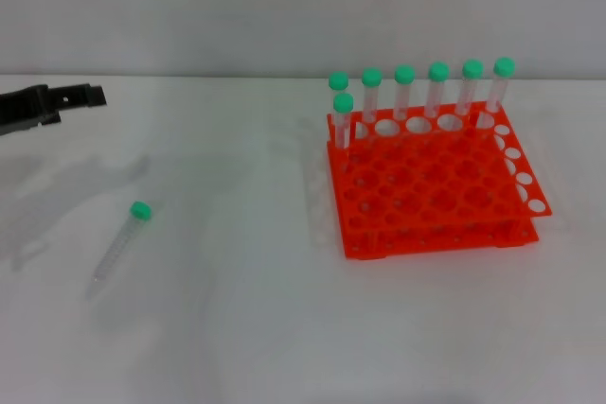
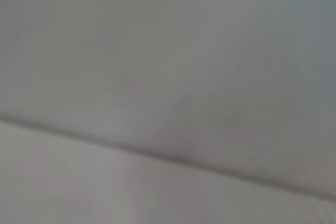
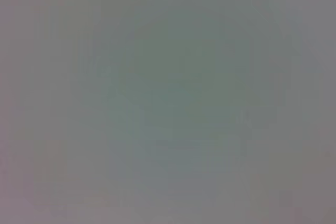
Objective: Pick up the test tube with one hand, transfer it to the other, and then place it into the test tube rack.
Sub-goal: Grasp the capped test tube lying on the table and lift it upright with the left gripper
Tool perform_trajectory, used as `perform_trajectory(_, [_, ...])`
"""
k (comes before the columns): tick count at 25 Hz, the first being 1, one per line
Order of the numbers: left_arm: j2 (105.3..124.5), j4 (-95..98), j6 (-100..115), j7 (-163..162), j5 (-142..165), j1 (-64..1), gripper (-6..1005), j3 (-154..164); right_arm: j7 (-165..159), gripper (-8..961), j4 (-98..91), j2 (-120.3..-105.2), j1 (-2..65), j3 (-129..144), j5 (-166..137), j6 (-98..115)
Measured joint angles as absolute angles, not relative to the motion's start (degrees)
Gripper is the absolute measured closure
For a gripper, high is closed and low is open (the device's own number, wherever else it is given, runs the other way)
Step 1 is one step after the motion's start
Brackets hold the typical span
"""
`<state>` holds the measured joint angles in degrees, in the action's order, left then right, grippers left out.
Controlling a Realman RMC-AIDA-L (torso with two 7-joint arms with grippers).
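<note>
You are looking at a bright orange-red plastic rack with many round holes, sitting on the right side of the white table. Seven clear tubes with green caps are standing up in it: six in the back row and one more just in front of the back left corner. Nothing is lying between the rack and the loose tube.

The slim clear plastic test tube with the green screw cap is lying flat on the table, well apart from the rack, on the left side. Its cap is pointing away from you and its pointed tip is pointing toward you.

Your left black gripper is poking in at the far left edge, up near the back of the table and well apart from the tube. It is holding nothing, but I cannot tell how wide its claw is. Your right gripper is not showing in any view.

The table is plain and white, with soft grey shadows on the left. A pale grey wall is standing behind it. The left wrist view is showing only the table edge and wall.
</note>
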<state>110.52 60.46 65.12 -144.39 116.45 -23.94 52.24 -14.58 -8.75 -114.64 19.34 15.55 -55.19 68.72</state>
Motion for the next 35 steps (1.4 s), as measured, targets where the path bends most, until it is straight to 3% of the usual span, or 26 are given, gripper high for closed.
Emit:
perform_trajectory(9, [105.91,60.9,82.7,-156.0,136.7,-34.4,123,49.7,-14.6,75,-9.6,-114.85,19.4,15.6,-55.2,68.8])
perform_trajectory(13, [105.43,60.7,87.4,-156.7,144.4,-37.7,123,49.6,-14.6,75,-9.7,-114.87,19.4,15.6,-55.2,68.8])
perform_trajectory(18, [107.49,60.1,88.3,-155.0,146.9,-39.0,123,50.1,-14.6,76,-9.7,-114.9,19.7,15.6,-55.2,68.8])
perform_trajectory(25, [112.48,56.9,88.2,-153.4,151.8,-40.8,124,50.4,-14.6,76,-9.6,-114.96,20.0,15.6,-55.2,68.9])
perform_trajectory(35, [113.69,51.5,88.5,-154.6,159.6,-43.9,124,50.8,-14.6,76,-9.2,-114.96,20.2,15.6,-55.2,69.2])
